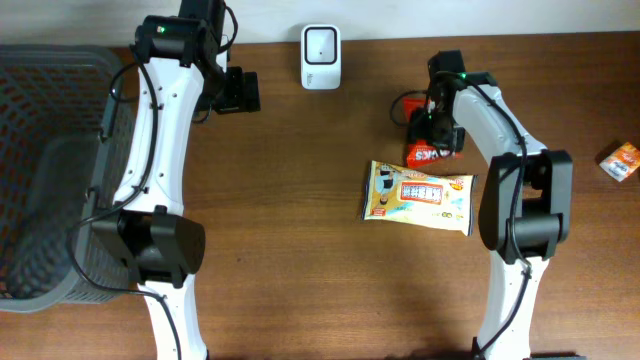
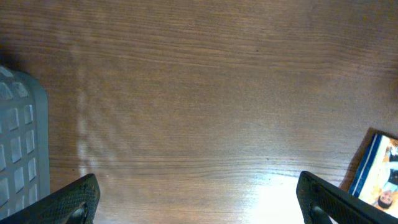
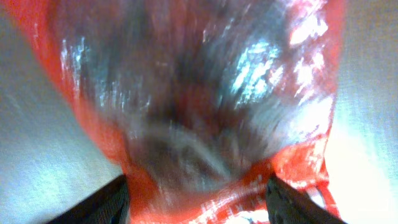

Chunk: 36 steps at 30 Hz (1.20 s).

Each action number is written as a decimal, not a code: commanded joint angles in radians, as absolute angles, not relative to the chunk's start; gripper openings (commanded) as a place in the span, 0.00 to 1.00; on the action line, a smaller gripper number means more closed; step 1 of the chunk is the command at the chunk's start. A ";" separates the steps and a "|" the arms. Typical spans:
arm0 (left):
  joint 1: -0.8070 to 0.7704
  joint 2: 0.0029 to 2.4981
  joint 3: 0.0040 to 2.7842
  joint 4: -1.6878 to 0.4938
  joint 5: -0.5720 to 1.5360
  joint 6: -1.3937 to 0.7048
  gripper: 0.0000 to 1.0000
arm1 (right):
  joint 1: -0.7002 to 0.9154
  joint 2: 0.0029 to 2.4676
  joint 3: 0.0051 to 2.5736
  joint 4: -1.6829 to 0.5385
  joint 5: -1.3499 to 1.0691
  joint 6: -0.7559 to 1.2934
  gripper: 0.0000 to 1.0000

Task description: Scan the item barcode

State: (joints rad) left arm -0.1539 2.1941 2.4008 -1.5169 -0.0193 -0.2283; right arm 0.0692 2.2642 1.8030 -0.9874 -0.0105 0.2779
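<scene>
A red snack packet lies on the wooden table at the back right, partly under my right gripper. In the right wrist view the packet is blurred and fills the frame. It sits between the fingers of the right gripper, whose jaws stand wide apart on either side of it. The white scanner stands at the back centre. My left gripper is at the back left, open over bare wood, holding nothing.
A yellow snack packet lies flat just in front of the red one; its edge shows in the left wrist view. A grey mesh basket fills the left side. A small orange packet lies at the far right.
</scene>
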 commanded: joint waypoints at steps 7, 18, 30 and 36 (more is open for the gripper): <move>-0.148 2.188 2.402 -1.515 -0.026 -0.231 0.99 | 0.106 2.103 1.723 -0.988 0.014 0.083 0.74; -0.148 2.188 2.402 -1.515 -0.026 -0.231 0.99 | 0.221 2.138 1.486 -0.717 0.448 0.350 0.04; -0.148 2.188 2.402 -1.515 -0.026 -0.231 0.99 | 0.223 2.139 1.957 -1.089 -0.493 0.236 0.04; -0.148 2.188 2.402 -1.515 -0.026 -0.231 0.99 | 0.112 2.164 1.886 -1.089 -0.174 0.239 0.88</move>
